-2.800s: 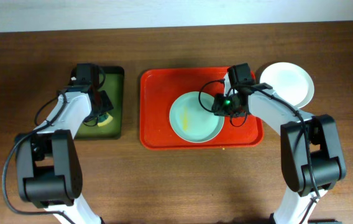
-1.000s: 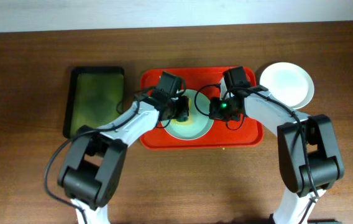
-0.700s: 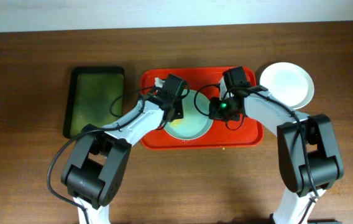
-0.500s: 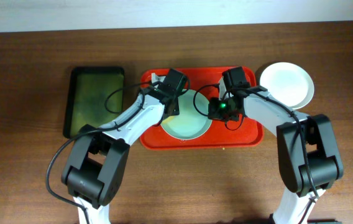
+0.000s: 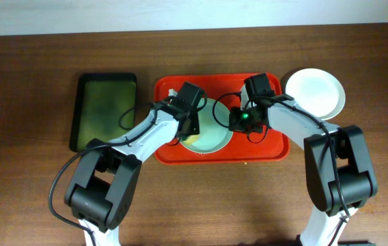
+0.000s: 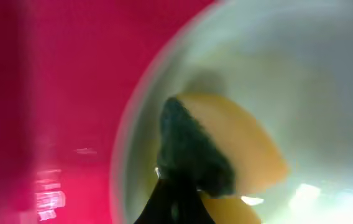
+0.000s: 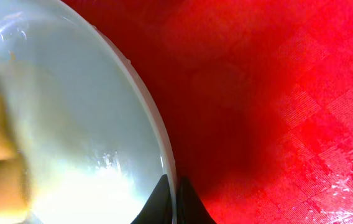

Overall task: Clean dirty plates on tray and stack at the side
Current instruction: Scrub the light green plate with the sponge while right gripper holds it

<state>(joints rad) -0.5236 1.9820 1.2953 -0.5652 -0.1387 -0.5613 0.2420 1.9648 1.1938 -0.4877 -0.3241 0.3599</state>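
A pale aqua plate (image 5: 213, 135) lies in the red tray (image 5: 167, 92). My left gripper (image 5: 188, 127) is shut on a yellow sponge with a dark green side (image 6: 226, 158) and presses it on the plate's left part (image 6: 301, 74) near the rim. My right gripper (image 5: 238, 120) is shut on the plate's right rim, which sits pinched between the fingers (image 7: 171, 186). The plate's pale inner face (image 7: 58, 124) shows faint yellow marks. A white plate (image 5: 315, 92) sits on the table right of the tray. No second aqua plate shows.
A smaller dark green tray (image 5: 105, 109) lies left of the red tray. The red tray floor (image 7: 276, 93) shows right of the held plate and also left of it (image 6: 52, 93). Brown table surrounds both trays.
My left arm came from the green tray with the sponge to the aqua plate, rubbed toward its top and slid back down its left side. The right gripper closed on the plate's rim.
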